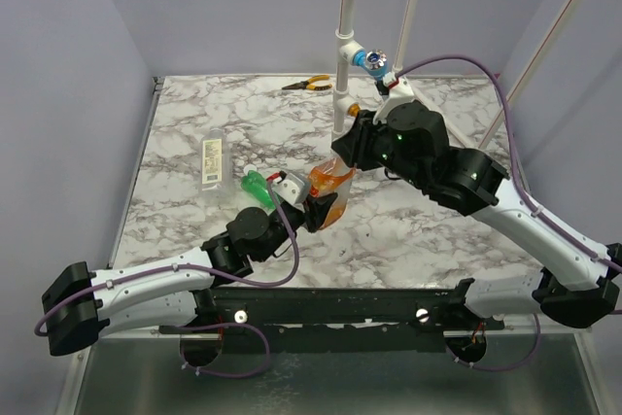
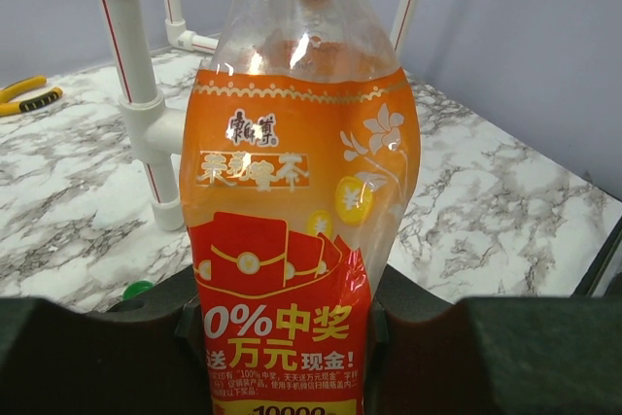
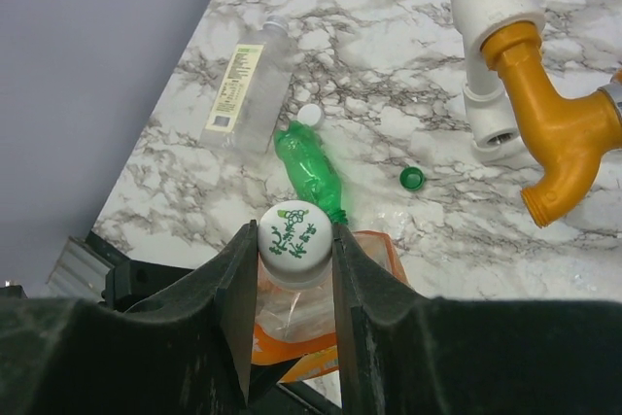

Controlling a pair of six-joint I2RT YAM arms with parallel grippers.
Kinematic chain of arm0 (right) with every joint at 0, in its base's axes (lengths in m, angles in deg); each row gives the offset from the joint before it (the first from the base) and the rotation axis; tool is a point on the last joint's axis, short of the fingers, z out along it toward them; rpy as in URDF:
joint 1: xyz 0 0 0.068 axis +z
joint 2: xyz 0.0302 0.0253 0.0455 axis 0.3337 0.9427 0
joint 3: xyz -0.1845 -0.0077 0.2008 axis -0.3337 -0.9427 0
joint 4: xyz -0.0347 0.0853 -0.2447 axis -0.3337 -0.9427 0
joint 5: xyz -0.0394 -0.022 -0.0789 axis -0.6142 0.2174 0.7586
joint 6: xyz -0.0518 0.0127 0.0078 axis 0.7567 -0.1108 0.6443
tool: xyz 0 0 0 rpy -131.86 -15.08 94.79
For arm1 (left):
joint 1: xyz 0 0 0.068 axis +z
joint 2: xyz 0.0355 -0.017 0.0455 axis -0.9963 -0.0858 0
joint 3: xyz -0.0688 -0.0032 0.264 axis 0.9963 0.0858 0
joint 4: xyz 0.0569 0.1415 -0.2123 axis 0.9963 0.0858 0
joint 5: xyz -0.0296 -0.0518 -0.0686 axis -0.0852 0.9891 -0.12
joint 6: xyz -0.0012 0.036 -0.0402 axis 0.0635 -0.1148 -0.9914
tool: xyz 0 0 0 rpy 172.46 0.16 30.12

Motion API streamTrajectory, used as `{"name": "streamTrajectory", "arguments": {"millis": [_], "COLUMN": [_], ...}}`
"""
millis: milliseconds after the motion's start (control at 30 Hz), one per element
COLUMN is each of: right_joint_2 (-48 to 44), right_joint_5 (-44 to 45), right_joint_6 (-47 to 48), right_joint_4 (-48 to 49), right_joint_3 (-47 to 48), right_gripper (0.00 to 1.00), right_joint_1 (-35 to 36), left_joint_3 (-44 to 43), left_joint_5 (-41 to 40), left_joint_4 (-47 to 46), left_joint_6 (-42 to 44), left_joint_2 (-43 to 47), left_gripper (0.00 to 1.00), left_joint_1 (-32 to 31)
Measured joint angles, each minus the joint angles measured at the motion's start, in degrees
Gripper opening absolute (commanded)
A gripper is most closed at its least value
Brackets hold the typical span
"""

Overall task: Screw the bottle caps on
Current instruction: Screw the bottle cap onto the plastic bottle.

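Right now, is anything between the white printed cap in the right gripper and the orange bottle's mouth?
Nothing visible. The round white plastic cap with green print sits in the right gripper directly atop the translucent orange plastic bottle, which the left gripper clamps low down.

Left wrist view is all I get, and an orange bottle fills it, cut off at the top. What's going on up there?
Observer: The right gripper is clamped on a white cap with a green leafy print, right at the top of the orange bottle.
Visitor: Are there other bottles around?
Observer: Yes, a green bottle lies on its side on the table, just beyond the orange one.
Visitor: Only that one?
Observer: No, a clear bottle with a pale label lies farther left, also on its side.
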Motion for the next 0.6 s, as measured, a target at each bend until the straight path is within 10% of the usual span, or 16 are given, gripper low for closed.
{"name": "streamTrajectory", "arguments": {"millis": [600], "right_joint_2": [9.4], "right_joint_5": [8.9], "right_joint_6": [-9.5], "right_joint_4": [-12.9], "right_joint_3": [8.7], "right_gripper": [0.16], "right_joint_1": [0.0], "left_joint_3": [0.0], "left_joint_5": [-4.5], "left_joint_4": [-0.9], "left_joint_6": [3.5], "left_joint_2": [-5.9], "left_gripper": [0.00], "left_joint_1": [0.5]}}
